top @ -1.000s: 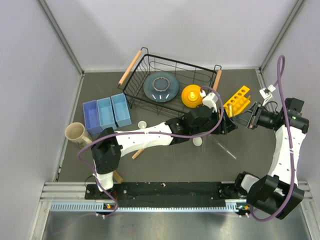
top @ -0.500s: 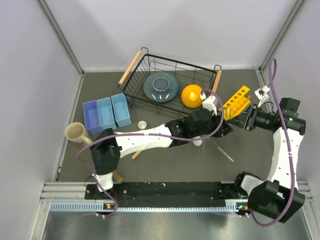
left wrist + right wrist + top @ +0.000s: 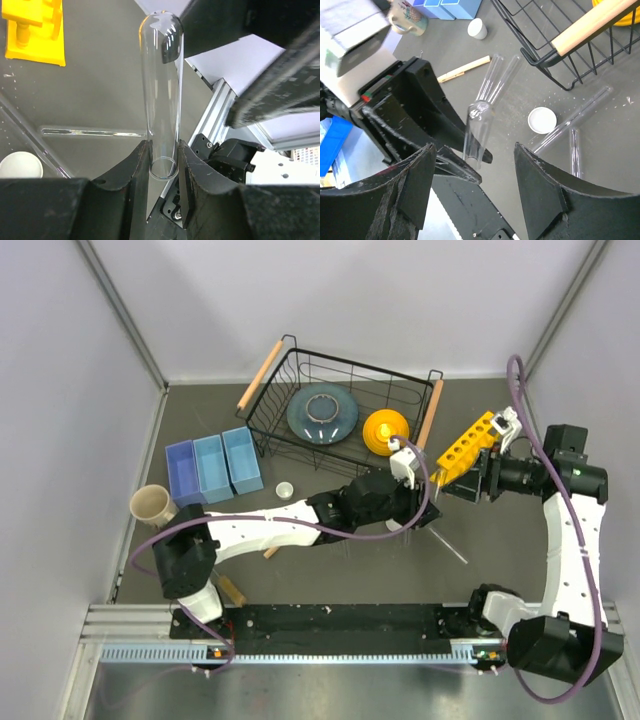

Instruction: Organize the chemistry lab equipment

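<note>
My left gripper [image 3: 164,161] is shut on the open end of a thin clear tube [image 3: 161,90], which sticks out beyond its fingers. In the right wrist view that same tube [image 3: 476,132] hangs between and below my right gripper [image 3: 475,150], whose jaws stand wide apart and touch nothing. From above, the left gripper [image 3: 428,512] sits just left of the right gripper [image 3: 472,478], below the yellow rack [image 3: 465,445]. More tubes [image 3: 497,75] lie on the table beside a white round piece [image 3: 542,120] and a short wooden stick [image 3: 462,69]. A second white piece [image 3: 285,489] lies further left.
A black wire basket [image 3: 300,365] with wooden handles holds a grey-blue plate [image 3: 322,413] and an orange bowl [image 3: 384,430] at the back. Blue bins [image 3: 214,468] and a beige cup [image 3: 150,506] stand at the left. A loose tube [image 3: 450,545] lies right of centre.
My right gripper opened and let go of the tube, then stayed beside the rack. My left gripper closed on the tube and drew back left with it.
</note>
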Controlling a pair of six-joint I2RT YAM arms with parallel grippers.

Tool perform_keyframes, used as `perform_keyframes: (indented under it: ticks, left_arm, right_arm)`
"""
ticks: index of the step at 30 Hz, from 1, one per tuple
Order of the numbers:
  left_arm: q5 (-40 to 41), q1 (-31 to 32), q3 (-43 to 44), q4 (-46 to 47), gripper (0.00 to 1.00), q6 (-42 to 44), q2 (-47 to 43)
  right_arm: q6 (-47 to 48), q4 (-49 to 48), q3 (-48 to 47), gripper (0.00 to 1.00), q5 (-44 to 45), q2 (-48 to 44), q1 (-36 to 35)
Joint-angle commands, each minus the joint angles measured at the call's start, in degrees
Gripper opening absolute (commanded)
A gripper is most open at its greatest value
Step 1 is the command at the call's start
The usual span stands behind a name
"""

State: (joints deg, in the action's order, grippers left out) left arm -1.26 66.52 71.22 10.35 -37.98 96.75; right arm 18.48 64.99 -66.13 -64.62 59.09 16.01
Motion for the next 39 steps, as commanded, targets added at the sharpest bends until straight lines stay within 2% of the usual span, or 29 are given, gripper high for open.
perform_keyframes:
  ticks: [1,13,18,21,25,29,30,33,34,36,37,39]
  left_arm:
    - [-3.8,0.2,-1.7,6.3,0.18,5.1,-4.3]
    - [-7.3,1.0,0.8,2.4,0.18,10.0,-3.1]
    - [-5.8,1.1,0.9,0.5,0.18,11.6,-3.3]
    - [-4.6,1.2,0.5,0.4,0.17,11.9,-3.8]
    - [-3.5,1.2,0.6,0.0,0.18,12.3,-3.8]
    - [-1.6,1.2,-0.1,0.2,0.21,12.2,-4.7]
    - [-1.3,1.2,-0.4,0.4,0.31,12.1,-5.2]
    - [0.1,1.2,-2.0,1.2,0.48,11.6,-7.0]
    - [0.7,1.2,-2.5,1.6,0.59,11.3,-8.3]
    - [3.2,1.1,-5.0,3.9,0.69,11.1,-10.2]
    - [3.8,1.1,-5.7,3.9,0.78,11.0,-12.4]
    - [4.6,0.8,-7.2,2.3,0.84,11.7,-15.0]
  right_arm:
    - [3.0,2.1,-3.1,0.64,2.5,1.6,-1.7]
    - [2.7,4.4,-6.4,0.61,3.7,3.4,-7.7]
    - [2.4,6.0,-7.6,0.52,3.0,4.9,-7.7]
    - [2.4,6.8,-7.9,0.43,2.8,5.5,-7.7]
    - [2.4,7.7,-8.1,0.24,1.5,5.9,-7.7]
    - [2.1,7.9,-8.8,0.15,0.8,5.9,-7.7]
    - [2.1,7.8,-9.3,0.14,0.8,5.9,-7.7]
    - [2.3,7.4,-10.4,0.13,1.9,6.0,-7.6]
    - [2.3,6.7,-10.8,0.13,3.1,6.1,-7.5]
    - [1.8,5.2,-11.5,0.13,4.8,6.2,-7.1]
    - [1.6,2.6,-11.5,0.13,7.5,6.0,-6.4]
    - [0.2,-0.8,-11.0,0.13,10.6,5.3,-5.3]
